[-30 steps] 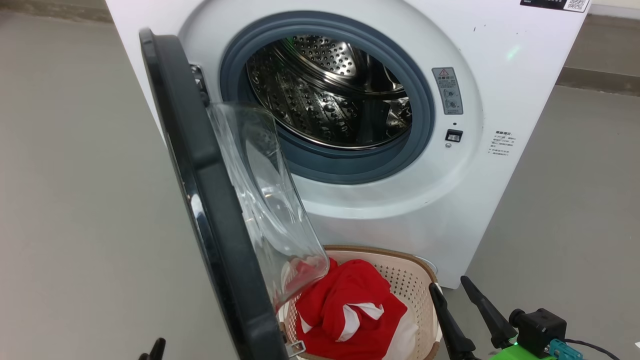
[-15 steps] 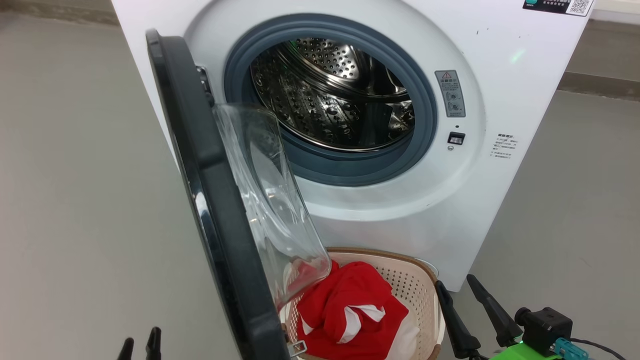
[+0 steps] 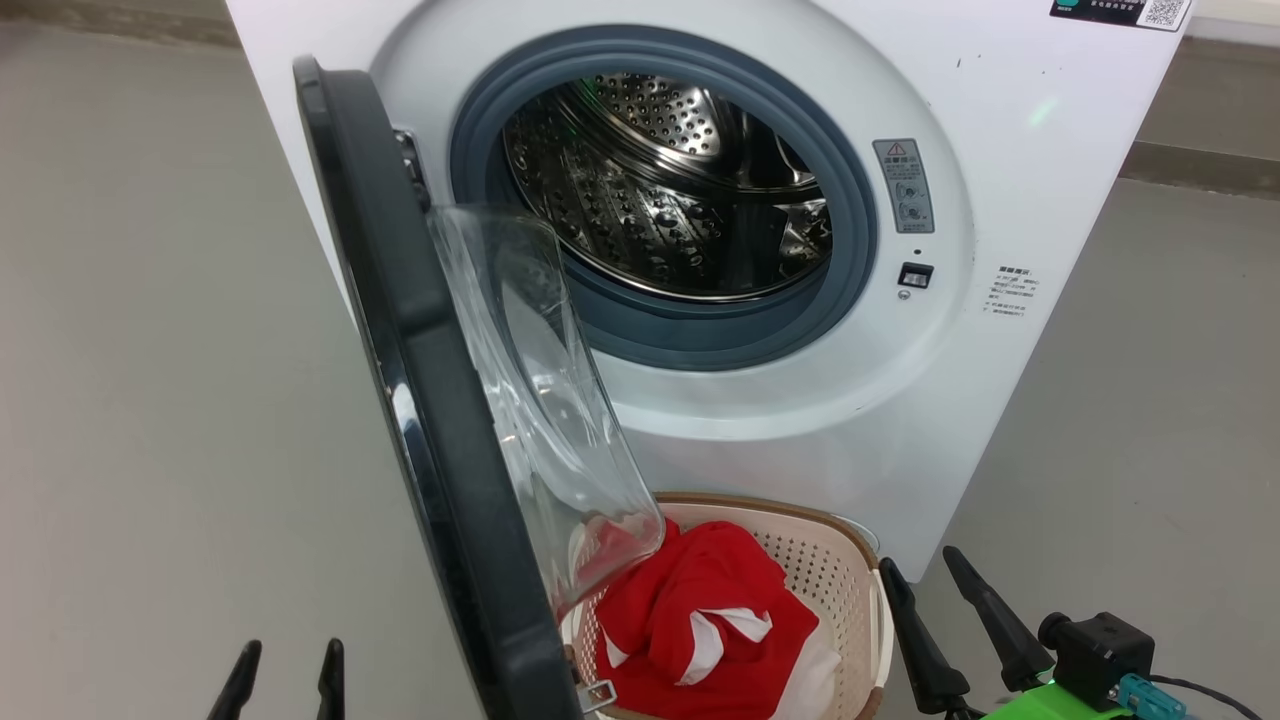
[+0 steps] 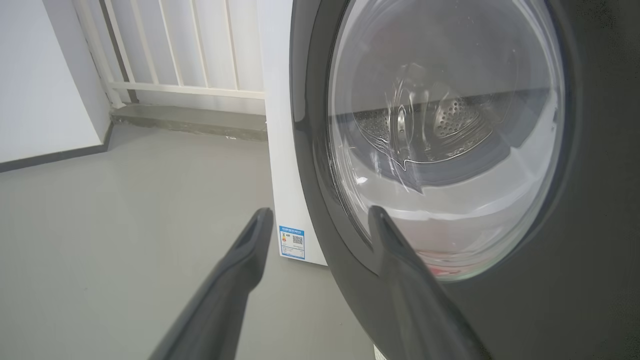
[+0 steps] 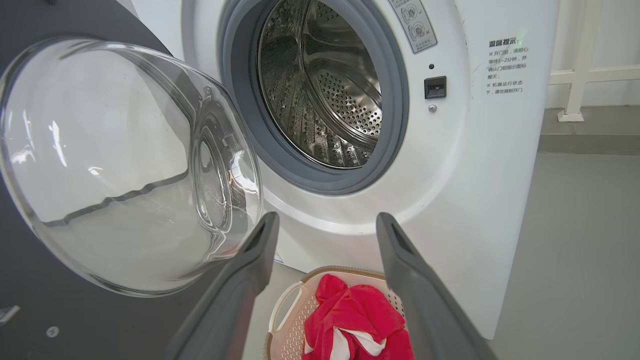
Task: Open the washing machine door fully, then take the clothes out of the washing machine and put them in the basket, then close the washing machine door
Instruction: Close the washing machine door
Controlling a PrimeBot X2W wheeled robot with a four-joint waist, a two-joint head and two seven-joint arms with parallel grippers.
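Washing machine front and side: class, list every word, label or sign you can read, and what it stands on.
"温馨提示": printed heading on the big white box-shaped washing machine front; smaller lines beneath too fine to quote.
Grey warning label on its front: red triangle sign, text too small.
Blue sticker on the machine's side: too small.
Black QR-code sticker, top corner: blurred.

The washing machine door (image 3: 400,330) stands swung out at the left of the washing machine (image 3: 860,420). Before the machine, on the floor (image 3: 150,400), sits the basket (image 3: 825,575), the clothes (image 3: 700,600) inside it.
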